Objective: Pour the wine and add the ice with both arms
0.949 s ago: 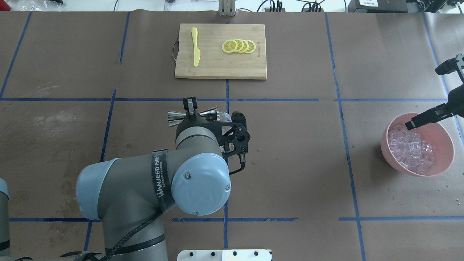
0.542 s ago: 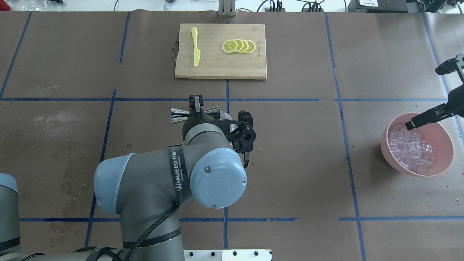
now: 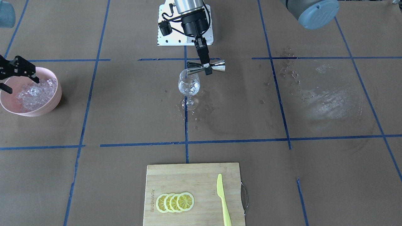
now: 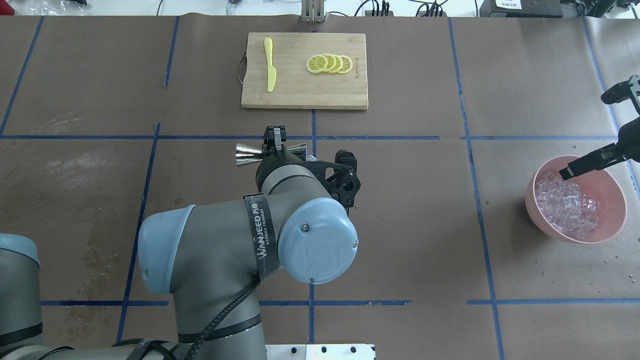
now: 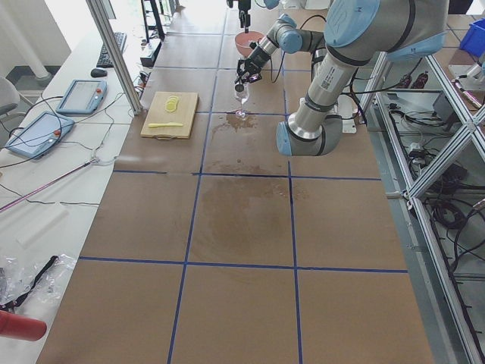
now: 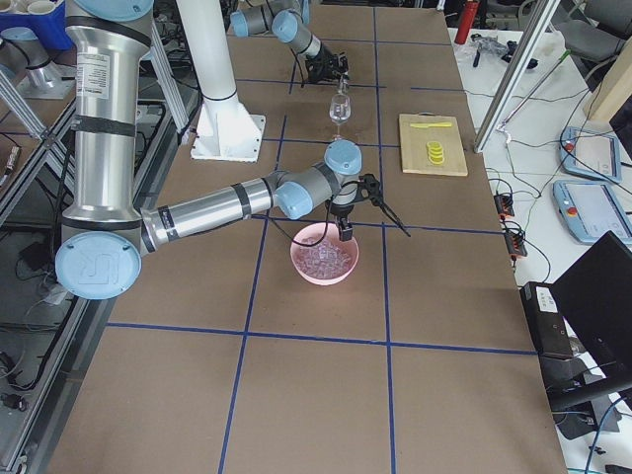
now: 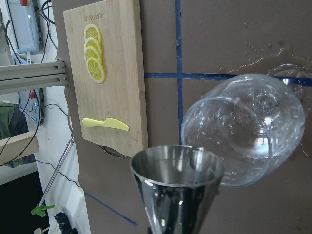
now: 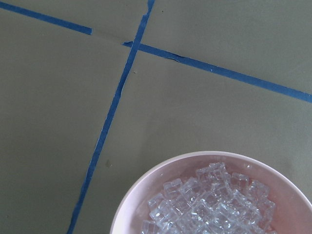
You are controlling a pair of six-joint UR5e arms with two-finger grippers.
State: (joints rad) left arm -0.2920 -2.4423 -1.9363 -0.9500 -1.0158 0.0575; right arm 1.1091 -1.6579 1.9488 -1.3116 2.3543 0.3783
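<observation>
My left gripper (image 3: pixel 206 69) is shut on the waist of a steel jigger (image 3: pixel 205 66). It holds the jigger on its side, one mouth at the rim of the upright wine glass (image 3: pixel 189 86). In the left wrist view the jigger mouth (image 7: pixel 178 168) sits against the glass (image 7: pixel 243 126), which shows droplets; I cannot make out any wine. The jigger also shows in the overhead view (image 4: pixel 270 151). My right gripper (image 4: pixel 585 168) is open and empty, just above the heap of ice (image 4: pixel 565 205) in a pink bowl (image 4: pixel 612 192). The ice also shows in the right wrist view (image 8: pixel 209 204).
A bamboo cutting board (image 4: pixel 305 92) at the table's far side carries lemon slices (image 4: pixel 329 63) and a yellow knife (image 4: pixel 270 65). Wet patches (image 3: pixel 317 100) lie on the brown paper on my left side. The white pedestal base (image 3: pixel 185 37) stands behind the glass.
My left arm has moved a little right and forward, but its gripper has stayed nearly in place, turning only slightly. The right arm has not moved.
</observation>
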